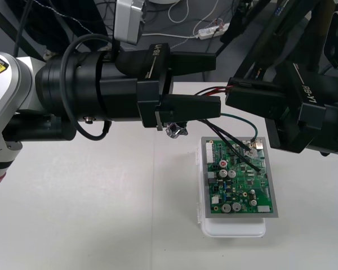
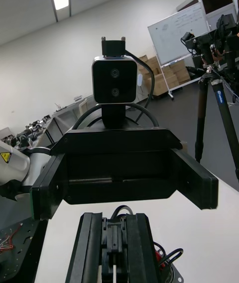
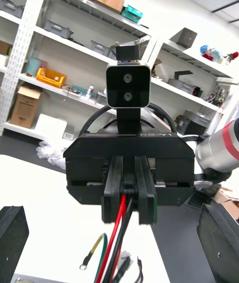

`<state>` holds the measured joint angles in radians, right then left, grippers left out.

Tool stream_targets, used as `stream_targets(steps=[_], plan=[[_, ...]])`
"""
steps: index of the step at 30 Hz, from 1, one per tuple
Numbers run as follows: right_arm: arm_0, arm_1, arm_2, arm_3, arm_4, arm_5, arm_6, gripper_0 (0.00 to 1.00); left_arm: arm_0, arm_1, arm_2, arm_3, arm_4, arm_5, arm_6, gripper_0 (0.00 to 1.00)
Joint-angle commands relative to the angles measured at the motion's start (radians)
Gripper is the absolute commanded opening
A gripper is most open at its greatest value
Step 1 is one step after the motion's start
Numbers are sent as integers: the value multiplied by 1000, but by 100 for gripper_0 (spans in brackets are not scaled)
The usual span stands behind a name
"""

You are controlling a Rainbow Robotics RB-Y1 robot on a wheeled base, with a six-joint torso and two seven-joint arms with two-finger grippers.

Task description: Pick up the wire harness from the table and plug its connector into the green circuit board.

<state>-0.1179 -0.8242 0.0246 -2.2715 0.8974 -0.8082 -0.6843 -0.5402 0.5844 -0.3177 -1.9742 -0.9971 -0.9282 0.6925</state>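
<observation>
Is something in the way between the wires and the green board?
Nothing visible is. The right gripper holds the harness just above the green board, at its far edge, and the harness droops onto it. The open left gripper hovers beyond that edge, off to the side.

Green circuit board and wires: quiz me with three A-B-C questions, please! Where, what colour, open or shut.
1. Where does the green circuit board sit? A on the floor; B on a white base; C on a chair.
2. Which colour of thin harness wire runs between the right gripper's fingers? A blue; B white; C red.
3. The left gripper is: A open; B shut on the harness; C shut on the board.
Answers: B, the base pokes out under the board; C, red shows between them; A, its black fingers stand apart.
</observation>
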Motion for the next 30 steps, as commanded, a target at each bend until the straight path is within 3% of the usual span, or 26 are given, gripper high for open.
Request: stream_targets(steps=[1, 30], plan=[[-34, 22, 28, -30, 6, 18, -44, 0, -60, -20, -37, 1, 15, 48, 67, 100], [-31, -24, 31, -30, -37, 4, -41, 0, -93, 112, -70, 8, 83, 48, 105, 100]])
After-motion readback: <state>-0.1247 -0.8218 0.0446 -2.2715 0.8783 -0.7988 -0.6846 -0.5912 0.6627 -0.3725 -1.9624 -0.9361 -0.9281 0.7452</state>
